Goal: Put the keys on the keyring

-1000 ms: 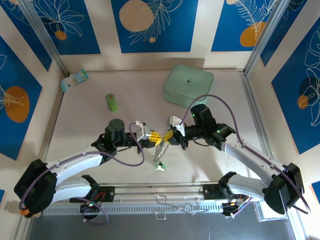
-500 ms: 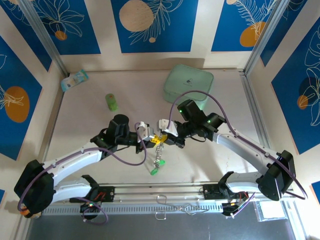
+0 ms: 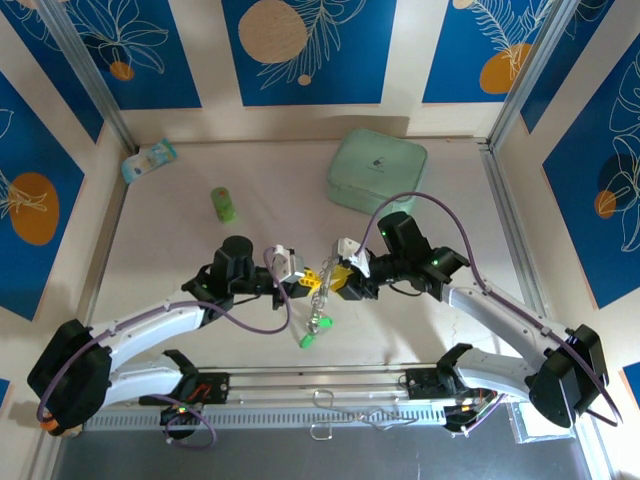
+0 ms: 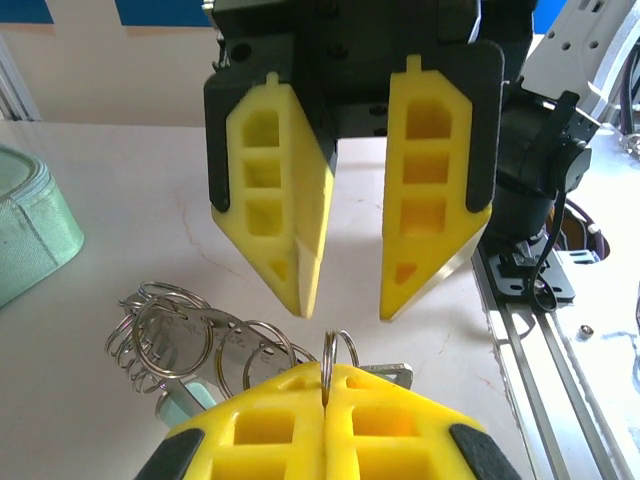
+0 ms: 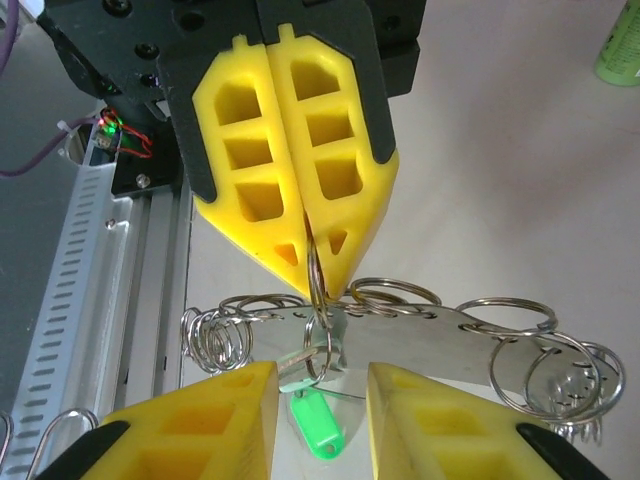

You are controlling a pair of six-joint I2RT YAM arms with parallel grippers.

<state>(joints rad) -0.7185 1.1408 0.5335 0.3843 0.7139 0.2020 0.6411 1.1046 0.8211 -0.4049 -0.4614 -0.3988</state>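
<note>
The left gripper (image 4: 328, 375) is clamped on the keyring (image 5: 420, 338), and the right gripper (image 5: 322, 378) stands apart. Two keys seem already hung on it; more may remain.

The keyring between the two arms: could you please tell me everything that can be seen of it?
The keyring looks like a flat, shiny silvery metal strip with holes, carrying many wire split rings, bunched at both ends. One small ring stands upright, pinched in the shut left hand. The open right hand flanks that ring without gripping it. Two green-headed keys hang beneath. Whether any part rests on the table is unclear.
</note>
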